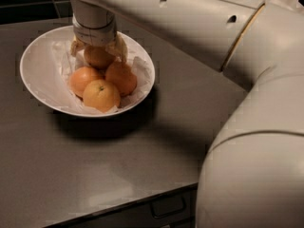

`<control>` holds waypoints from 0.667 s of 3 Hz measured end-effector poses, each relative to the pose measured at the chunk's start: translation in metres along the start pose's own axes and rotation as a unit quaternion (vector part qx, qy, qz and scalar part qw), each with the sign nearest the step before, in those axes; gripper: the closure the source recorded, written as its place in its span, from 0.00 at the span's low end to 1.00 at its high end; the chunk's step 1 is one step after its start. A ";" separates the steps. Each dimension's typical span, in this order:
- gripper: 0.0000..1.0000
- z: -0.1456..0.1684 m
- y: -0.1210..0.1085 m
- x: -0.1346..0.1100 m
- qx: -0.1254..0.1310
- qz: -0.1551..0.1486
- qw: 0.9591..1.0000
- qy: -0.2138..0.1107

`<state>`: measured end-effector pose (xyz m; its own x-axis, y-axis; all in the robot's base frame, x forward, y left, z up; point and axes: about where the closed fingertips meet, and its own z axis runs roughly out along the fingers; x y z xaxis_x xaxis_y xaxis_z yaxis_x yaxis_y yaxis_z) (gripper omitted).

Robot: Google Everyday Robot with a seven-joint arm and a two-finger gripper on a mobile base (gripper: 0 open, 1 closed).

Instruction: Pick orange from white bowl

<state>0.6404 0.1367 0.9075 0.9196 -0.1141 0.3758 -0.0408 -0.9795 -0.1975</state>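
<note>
While the pale robot arm (190,27) leans in from the right, gripper (97,51): down inside the wide glossy white paper-lined bowl (35,75), towards its back.
Fingers (118,49): pressed on both sides of the dull tan round orange (98,57), pinching it!
Orange: in the bowl, behind three brighter oranges (100,95), touching them.
Bowl: on the dark grey tabletop (118,165).

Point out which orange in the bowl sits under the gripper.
The rear orange beneath the gripper in the white bowl; the other three lie in front.
</note>
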 end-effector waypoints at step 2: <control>0.30 0.004 -0.005 0.002 -0.020 -0.008 1.000 -0.001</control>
<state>0.6442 0.1418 0.9056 0.9211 -0.0979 0.3769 -0.0412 -0.9870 -0.1555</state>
